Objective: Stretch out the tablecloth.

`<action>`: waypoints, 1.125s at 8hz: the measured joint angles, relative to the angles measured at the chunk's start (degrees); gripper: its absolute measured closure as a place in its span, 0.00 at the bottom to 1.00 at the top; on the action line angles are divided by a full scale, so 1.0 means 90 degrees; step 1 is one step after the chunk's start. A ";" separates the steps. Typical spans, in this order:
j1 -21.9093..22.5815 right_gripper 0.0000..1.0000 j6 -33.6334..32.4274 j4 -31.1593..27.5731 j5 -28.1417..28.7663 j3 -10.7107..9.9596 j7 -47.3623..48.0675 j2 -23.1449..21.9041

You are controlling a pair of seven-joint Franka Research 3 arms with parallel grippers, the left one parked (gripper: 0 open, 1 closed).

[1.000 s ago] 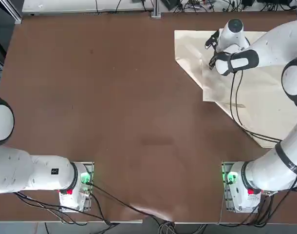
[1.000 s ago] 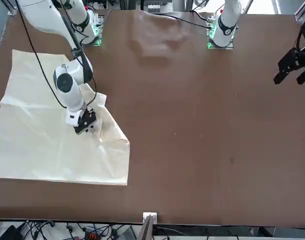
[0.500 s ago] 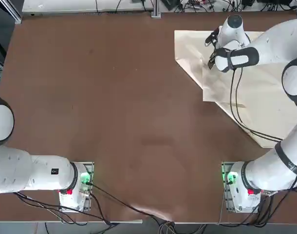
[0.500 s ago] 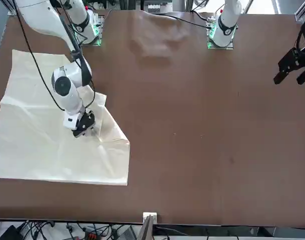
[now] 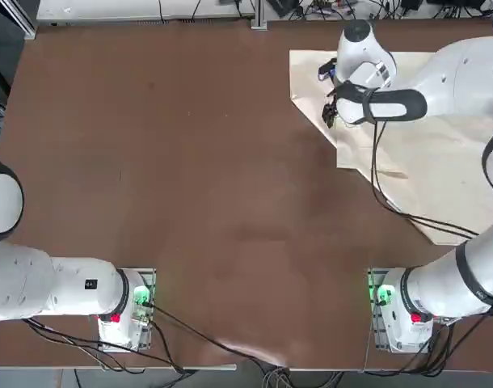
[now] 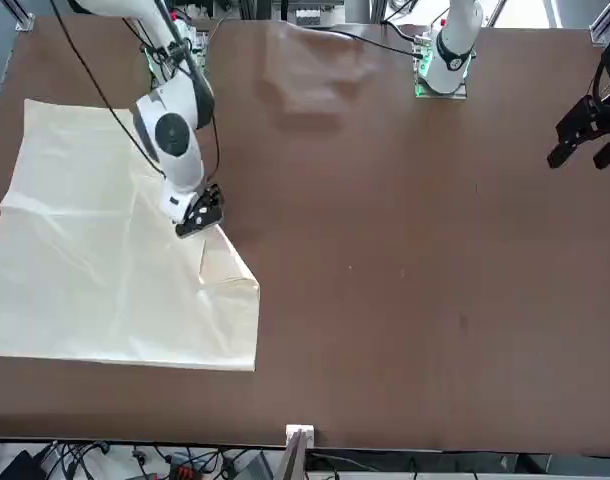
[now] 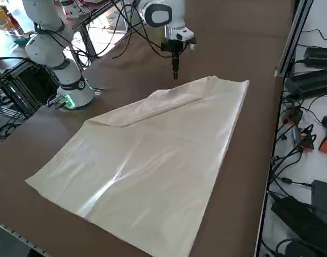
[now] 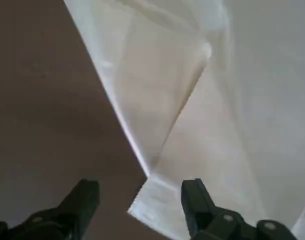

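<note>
Right pincer (image 8: 140,197) (fingers spread) hovers above the tablecloth (image 8: 202,100) — over its folded edge.

Brown table (image 5: 190,162); cables and power bricks (image 7: 308,80) (right edge).

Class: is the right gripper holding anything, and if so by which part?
Nothing. The right gripper hangs open above the folded edge of the tablecloth, its fingers apart and empty.

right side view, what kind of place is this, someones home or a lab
Most likely a robotics lab, not a home. A tablecloth lies on a bare brown table with arm bases bolted to it, loose cables and power bricks run along its edge, and the right gripper hangs open above the cloth's folded edge.
</note>
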 joint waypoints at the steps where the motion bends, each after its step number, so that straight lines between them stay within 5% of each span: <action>1: 0.0275 0.00 -0.0003 -0.0280 -0.0006 0.0044 0.0746 -0.0022; 4: 0.0583 0.00 0.0005 -0.0841 -0.0018 0.0035 0.2480 -0.0002; 9: 0.0237 0.00 0.0095 -0.0964 -0.0573 -0.0092 0.2848 0.0351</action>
